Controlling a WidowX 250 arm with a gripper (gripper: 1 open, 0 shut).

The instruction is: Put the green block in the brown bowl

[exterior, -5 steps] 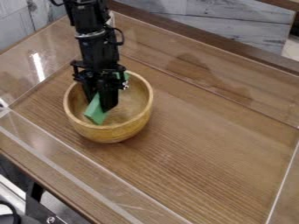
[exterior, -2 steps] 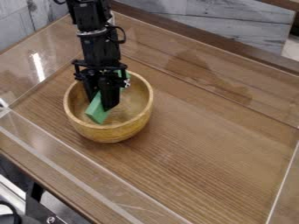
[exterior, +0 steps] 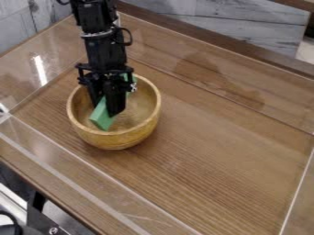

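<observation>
Green block [exterior: 105,118]: one, inside one brown bowl [exterior: 116,139].

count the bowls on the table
1. The brown bowl sits toward the table's left side, below the gripper, with the green block inside. The arm could hide something small behind it, though no other bowl shows.

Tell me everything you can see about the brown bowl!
The brown bowl is round, light brown and looks wooden, with a thick rim and a deep hollow. It sits upright on the table. The green block is inside its rim, and the black gripper reaches down over its back part. Whether the gripper touches the bowl, I can't tell.
</observation>
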